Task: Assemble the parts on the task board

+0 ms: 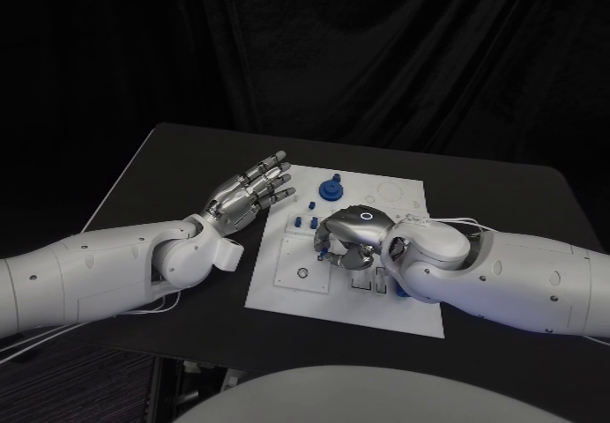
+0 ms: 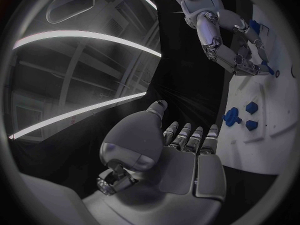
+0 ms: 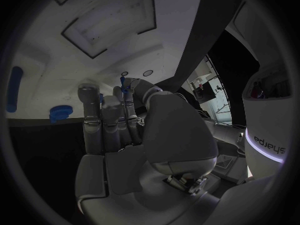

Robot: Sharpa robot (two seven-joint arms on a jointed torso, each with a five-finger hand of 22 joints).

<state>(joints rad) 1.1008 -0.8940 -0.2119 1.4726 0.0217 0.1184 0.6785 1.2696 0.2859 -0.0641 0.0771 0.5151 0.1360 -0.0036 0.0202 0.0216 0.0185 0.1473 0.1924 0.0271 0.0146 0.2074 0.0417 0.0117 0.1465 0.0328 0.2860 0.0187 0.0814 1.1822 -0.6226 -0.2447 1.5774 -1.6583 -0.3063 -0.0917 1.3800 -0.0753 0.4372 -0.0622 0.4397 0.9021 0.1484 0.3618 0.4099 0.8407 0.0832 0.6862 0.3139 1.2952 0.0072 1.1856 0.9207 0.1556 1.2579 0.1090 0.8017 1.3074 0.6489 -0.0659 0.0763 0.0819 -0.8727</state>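
Your right hand (image 1: 353, 236) is raised over the task board (image 1: 397, 192).
It pinches a small blue part (image 3: 125, 86); your left hand (image 1: 249, 194) floats, fingers spread.

You can see the right hand's (image 1: 350, 231) fingertips, which pinch a small blue part; the board's (image 1: 305, 286) middle lies hidden beneath the hand.
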